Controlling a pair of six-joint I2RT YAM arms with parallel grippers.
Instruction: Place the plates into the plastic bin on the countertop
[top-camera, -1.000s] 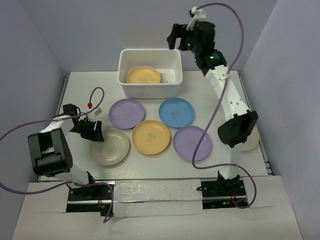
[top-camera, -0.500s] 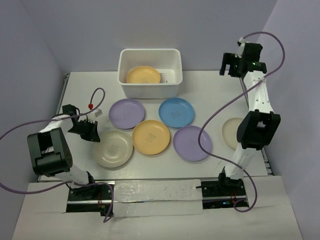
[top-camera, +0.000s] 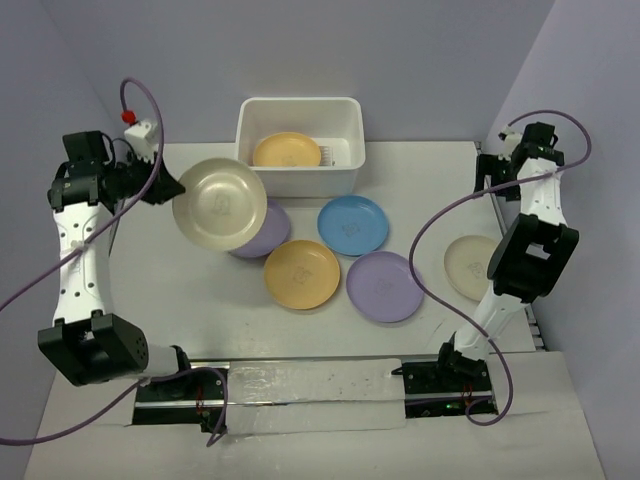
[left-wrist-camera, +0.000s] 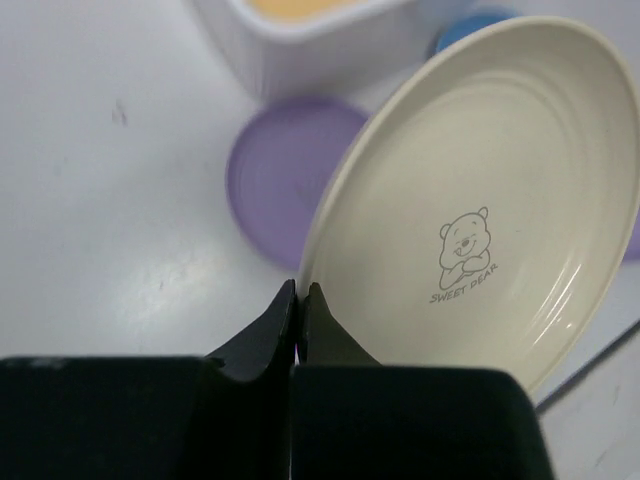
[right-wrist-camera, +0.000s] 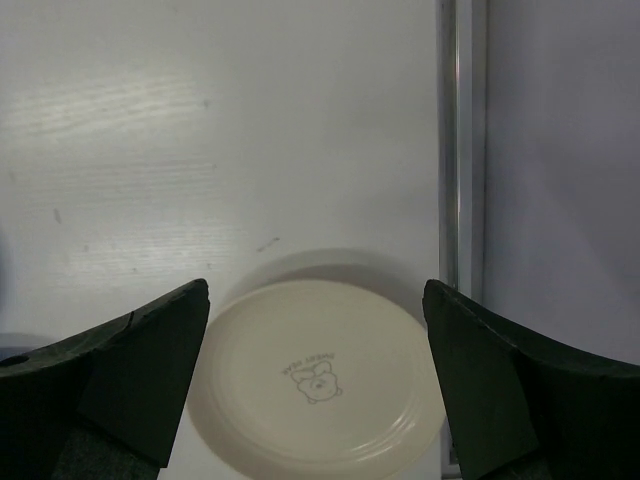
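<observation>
From above, the left arm is raised over the left part of the countertop, and the left gripper pinches the rim of a cream plate, which hangs tilted in the air with its hollow face up towards the camera. This held plate is just in front of the plastic bin and covers part of a purple plate lying flat on the table. Inside the bin, towards its left side, lies a yellow-orange plate. In front of the bin a blue plate, a second yellow-orange plate and a second purple plate rest flat, close together. A second cream plate lies near the right edge, partly behind the right arm. The right gripper is up near the far right corner; from here I cannot tell how wide it stands. In the left wrist view, the two black fingers are pressed narrowly together on the held plate's edge; a small bear print with lettering shows on the plate's face, and the purple plate and a corner of the bin lie beyond it. In the right wrist view, the right gripper's fingers are spread wide and hold nothing, and the second cream plate sits on the table below, between them, just beside the metal edge strip.
</observation>
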